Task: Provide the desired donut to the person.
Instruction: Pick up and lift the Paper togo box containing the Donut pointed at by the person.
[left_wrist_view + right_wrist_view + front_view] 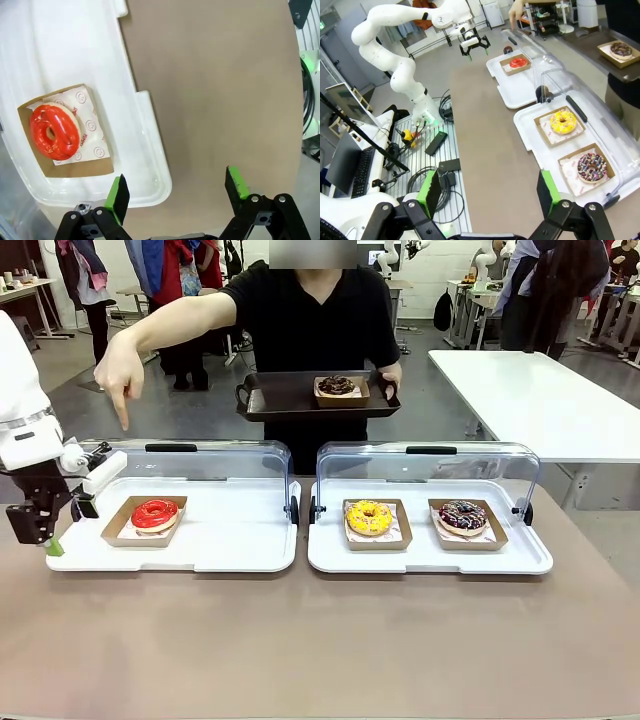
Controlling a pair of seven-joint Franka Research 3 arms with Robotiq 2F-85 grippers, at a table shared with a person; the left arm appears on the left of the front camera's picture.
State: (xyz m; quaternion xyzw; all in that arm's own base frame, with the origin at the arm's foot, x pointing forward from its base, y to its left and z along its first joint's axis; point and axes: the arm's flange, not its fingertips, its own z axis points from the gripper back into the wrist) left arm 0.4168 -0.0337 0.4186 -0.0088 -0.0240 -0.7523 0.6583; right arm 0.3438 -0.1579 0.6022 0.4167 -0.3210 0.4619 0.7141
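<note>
Beyond the flat red donut a hand points down; left gripper, right gripper gape empty.

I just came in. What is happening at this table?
A person in a black T-shirt points one hand down at the red glazed donut on the left white plastic tray, while the other hand holds a black serving tray carrying a chocolate donut. The left gripper hovers open by that white tray's corner, touching nothing. The right gripper is open, high above the table. A yellow donut and a dark sprinkled donut sit untouched on the right white tray.
</note>
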